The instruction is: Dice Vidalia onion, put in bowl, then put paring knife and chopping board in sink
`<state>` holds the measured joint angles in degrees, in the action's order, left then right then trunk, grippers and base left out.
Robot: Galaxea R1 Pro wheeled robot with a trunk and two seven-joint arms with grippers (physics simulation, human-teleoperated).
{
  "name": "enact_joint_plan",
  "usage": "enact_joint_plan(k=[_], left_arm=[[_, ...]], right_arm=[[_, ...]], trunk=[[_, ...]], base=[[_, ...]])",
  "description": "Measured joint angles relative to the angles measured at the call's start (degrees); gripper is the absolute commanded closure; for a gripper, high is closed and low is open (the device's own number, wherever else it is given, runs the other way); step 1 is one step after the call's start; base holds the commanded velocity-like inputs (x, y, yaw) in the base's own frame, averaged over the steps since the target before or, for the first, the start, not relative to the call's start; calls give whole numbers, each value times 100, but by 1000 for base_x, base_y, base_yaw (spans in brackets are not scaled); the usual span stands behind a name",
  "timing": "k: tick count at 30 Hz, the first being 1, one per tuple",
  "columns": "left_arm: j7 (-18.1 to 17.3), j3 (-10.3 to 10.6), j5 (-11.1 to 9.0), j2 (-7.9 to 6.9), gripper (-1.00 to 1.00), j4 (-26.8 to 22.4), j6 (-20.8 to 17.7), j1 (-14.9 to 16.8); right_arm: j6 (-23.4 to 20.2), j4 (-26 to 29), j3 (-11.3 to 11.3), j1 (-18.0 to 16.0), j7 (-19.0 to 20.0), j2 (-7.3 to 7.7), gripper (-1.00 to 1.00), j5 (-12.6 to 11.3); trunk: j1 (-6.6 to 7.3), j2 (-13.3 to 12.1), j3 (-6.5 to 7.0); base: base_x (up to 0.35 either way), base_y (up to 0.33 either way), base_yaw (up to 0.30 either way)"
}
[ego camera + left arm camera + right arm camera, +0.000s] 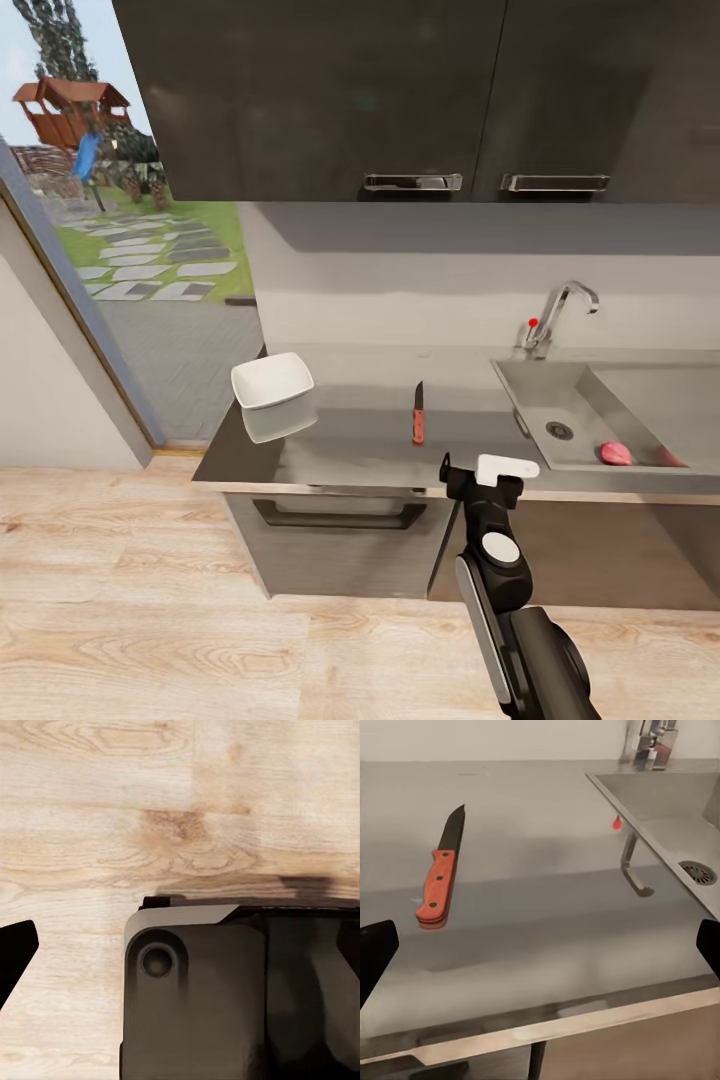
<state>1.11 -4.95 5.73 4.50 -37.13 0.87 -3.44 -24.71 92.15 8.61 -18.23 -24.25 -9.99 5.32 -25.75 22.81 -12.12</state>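
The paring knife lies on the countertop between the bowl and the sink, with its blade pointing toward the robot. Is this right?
Not quite. The paring knife does lie on the countertop between the bowl and the sink, but the head view shows its blade pointing toward the back wall, its handle toward the robot.

The left wrist view looks down on a light wooden floor (150,810) with clear grain and a darker knot. A dark grey part of the robot (225,997) covers the lower right area — it has a round recess. One black fingertip (11,956) shows at the edge.
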Motion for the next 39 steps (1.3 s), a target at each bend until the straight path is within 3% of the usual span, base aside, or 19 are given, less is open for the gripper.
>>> enact_joint_plan(k=[30, 39], left_arm=[[0, 0, 8, -9, -100, -10, 0, 1], [0, -1, 8, -8, -100, -7, 0, -1]], right_arm=[[-24, -34, -2, 0, -12, 0, -100, 27], [-25, -34, 9, 0, -5, 0, -100, 26]], trunk=[[0, 0, 0], [2, 0, 0]], base=[[1, 0, 0], [146, 80, 0]])
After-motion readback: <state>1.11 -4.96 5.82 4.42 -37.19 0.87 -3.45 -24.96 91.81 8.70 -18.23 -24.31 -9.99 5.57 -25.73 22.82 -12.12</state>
